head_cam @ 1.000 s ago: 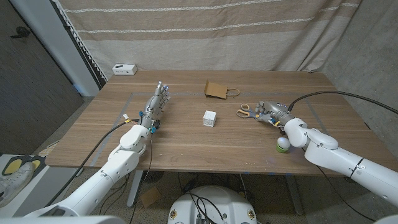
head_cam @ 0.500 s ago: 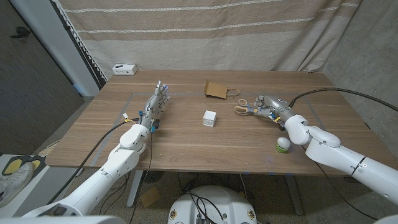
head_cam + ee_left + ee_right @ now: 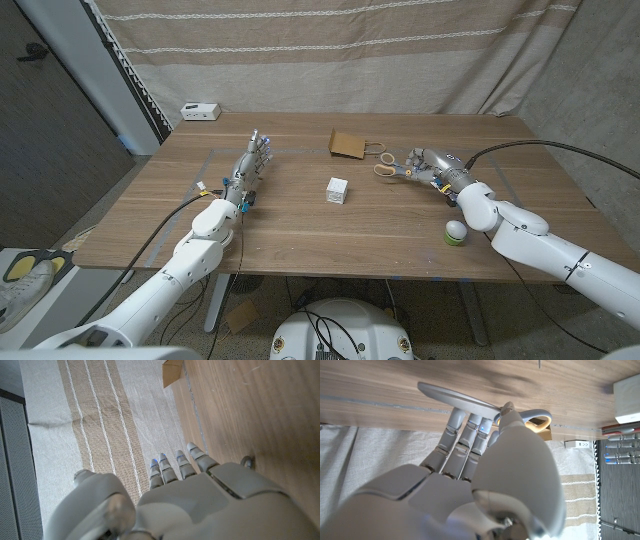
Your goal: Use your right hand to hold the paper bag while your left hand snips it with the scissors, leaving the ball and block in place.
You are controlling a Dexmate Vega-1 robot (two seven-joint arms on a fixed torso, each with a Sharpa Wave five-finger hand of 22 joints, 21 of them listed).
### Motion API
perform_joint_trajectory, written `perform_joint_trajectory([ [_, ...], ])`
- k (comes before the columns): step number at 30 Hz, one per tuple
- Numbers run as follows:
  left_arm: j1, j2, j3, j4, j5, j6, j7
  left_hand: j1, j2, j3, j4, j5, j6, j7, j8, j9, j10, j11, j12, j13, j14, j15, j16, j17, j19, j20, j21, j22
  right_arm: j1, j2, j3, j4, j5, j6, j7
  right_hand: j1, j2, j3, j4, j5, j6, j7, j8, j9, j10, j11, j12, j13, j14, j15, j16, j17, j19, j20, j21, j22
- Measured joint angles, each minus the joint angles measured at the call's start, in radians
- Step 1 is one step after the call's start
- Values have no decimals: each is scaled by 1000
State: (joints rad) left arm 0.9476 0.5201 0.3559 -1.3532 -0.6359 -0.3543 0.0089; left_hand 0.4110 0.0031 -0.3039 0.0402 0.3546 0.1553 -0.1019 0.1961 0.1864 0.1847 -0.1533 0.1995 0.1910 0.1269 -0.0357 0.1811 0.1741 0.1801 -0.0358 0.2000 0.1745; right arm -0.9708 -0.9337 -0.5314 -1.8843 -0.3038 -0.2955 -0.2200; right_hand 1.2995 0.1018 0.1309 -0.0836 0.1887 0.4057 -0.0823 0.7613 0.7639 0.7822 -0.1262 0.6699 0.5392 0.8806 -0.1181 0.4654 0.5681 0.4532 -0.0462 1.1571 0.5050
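Note:
The small brown paper bag [image 3: 347, 144] lies flat at the table's far middle, its loop handle pointing right. Just right of that handle are the orange-handled scissors [image 3: 385, 168]. My right hand [image 3: 432, 166] grips them at the blade end, handles pointing to the bag. In the right wrist view my right hand's fingertips [image 3: 470, 419] and thumb close on the metal blade of the scissors [image 3: 451, 396]. The white block [image 3: 337, 190] sits mid-table. The white ball [image 3: 455, 233] rests on a green ring near my right forearm. My left hand [image 3: 250, 170] stands on edge, fingers straight, holding nothing; a corner of the bag [image 3: 171, 372] shows beyond my left hand [image 3: 200, 500].
A small white device [image 3: 201, 111] sits at the table's far left corner. A striped curtain hangs behind the table. Bare wood lies between the block and the front edge [image 3: 330, 268].
My right hand has moved up and left toward the bag, carrying the scissors along with it. The left hand, block and ball have stayed where they were.

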Motion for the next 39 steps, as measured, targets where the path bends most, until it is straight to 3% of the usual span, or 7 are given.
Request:
perform_joint_trajectory([
  [8,-5,-1,0,6,-1,-2,-5,0,0,0,0,0,0,0,0,0,0,0,0,0,0,0,0,0,0,0,0,0,-9,2,21,-7,13,23,-16,0,0,0,0,0,-1,15,-18,-21,0,0,7,-7,4,4,-7,0,-7,0,12,-9],
  [16,-8,-1,0,10,-2,-3,-8,0,0,0,0,0,0,0,0,0,0,0,0,0,0,0,0,0,0,0,-4,0,-14,7,33,-8,20,49,-34,0,0,14,-6,-3,-55,49,-109,-84,0,0,16,-15,4,4,-15,9,-23,1,46,-32],
  [27,-14,-4,0,20,-4,-6,-15,0,0,0,0,0,4,4,0,0,0,0,0,0,0,0,0,0,0,0,-4,0,-16,9,43,-11,23,67,-37,0,0,16,-3,-1,25,54,-260,-278,-22,-10,59,-14,-3,1,-15,47,-54,2,98,-82],
  [28,-14,-4,0,21,-4,-6,-15,0,0,0,0,0,4,4,0,0,0,0,0,0,0,0,0,0,0,0,-4,0,-16,9,44,-12,24,68,-35,-1,1,24,-3,-1,32,57,-281,-304,-46,-12,68,6,-17,5,-15,57,-68,3,107,-89],
  [30,-14,-4,0,21,-4,-6,-15,0,0,0,0,0,4,4,0,0,0,0,0,0,0,0,0,1,0,0,-4,0,-16,9,45,-13,27,69,-30,-7,7,93,-11,-1,31,61,-325,-347,-95,-14,72,73,-50,13,-22,73,-96,4,126,-100],
  [35,-14,-4,0,21,-4,-7,-15,0,0,0,0,0,7,7,0,0,0,0,0,0,0,0,0,1,0,0,-4,0,-13,3,48,-18,38,71,-4,-33,33,113,-19,-1,24,83,-411,-422,-190,-15,93,210,-133,34,-29,116,-168,6,188,-111],
  [39,-12,-4,0,18,-4,-7,-14,0,0,0,0,0,7,7,0,0,0,0,0,0,0,0,0,1,0,0,-4,0,-11,-3,49,-19,49,71,14,-40,40,187,52,5,15,99,-460,-454,-260,-17,97,254,-182,48,-30,137,-206,6,234,-114],
])
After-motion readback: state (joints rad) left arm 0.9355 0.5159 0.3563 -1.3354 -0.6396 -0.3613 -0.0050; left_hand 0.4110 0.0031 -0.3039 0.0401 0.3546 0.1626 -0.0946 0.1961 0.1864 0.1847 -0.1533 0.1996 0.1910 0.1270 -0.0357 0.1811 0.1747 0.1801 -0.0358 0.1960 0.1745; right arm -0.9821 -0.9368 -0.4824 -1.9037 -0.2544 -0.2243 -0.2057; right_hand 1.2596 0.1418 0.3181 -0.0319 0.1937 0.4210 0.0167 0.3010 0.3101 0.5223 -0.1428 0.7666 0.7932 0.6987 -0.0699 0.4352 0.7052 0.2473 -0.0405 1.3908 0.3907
